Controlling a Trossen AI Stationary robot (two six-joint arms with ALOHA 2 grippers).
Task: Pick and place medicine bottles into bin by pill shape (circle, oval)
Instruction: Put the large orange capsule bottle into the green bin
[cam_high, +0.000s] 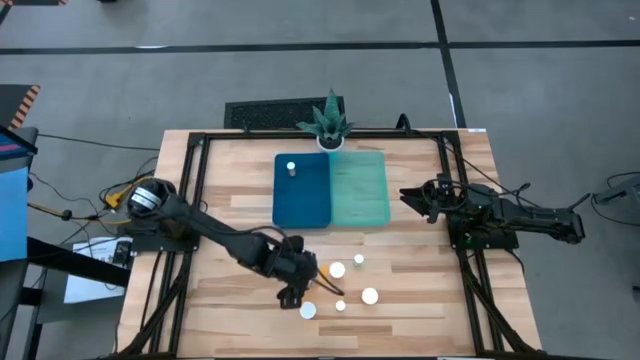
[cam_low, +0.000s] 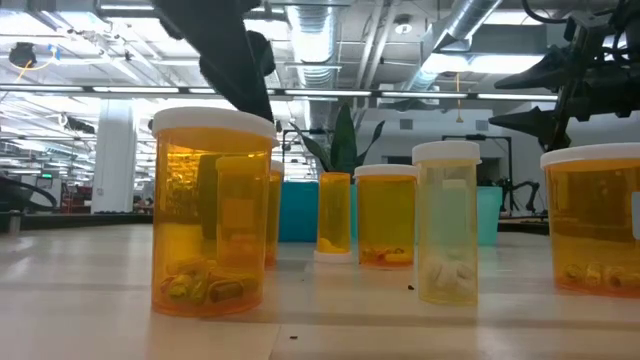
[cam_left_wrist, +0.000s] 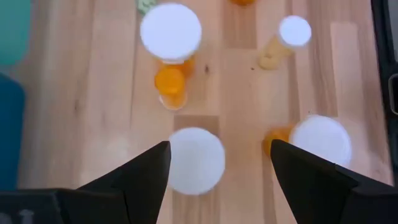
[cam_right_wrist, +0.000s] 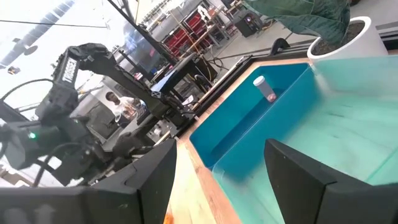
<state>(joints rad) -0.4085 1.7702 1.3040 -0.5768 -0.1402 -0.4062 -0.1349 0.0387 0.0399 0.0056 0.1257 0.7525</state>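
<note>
Left gripper (cam_left_wrist: 219, 163): fingers apart, holding nothing, above a bottle (cam_left_wrist: 196, 160); its body hidden under the cap.
Right gripper (cam_right_wrist: 217, 168): fingers apart, empty.

Even overhead light falls on my table (cam_high: 420, 255) with only faint, soft shadows beneath my arms. At table height, ceiling strip lights (cam_low: 330, 92) glare white behind the bottles (cam_low: 212, 215), which glow translucent amber; the nearest bottle is slightly soft, the far room hazy. Through my left wrist camera the white caps (cam_left_wrist: 171, 31) are overexposed and blurred. My right wrist camera shows bright daylight-like wash across the pale bin (cam_right_wrist: 348, 137) and bowed edges
</note>
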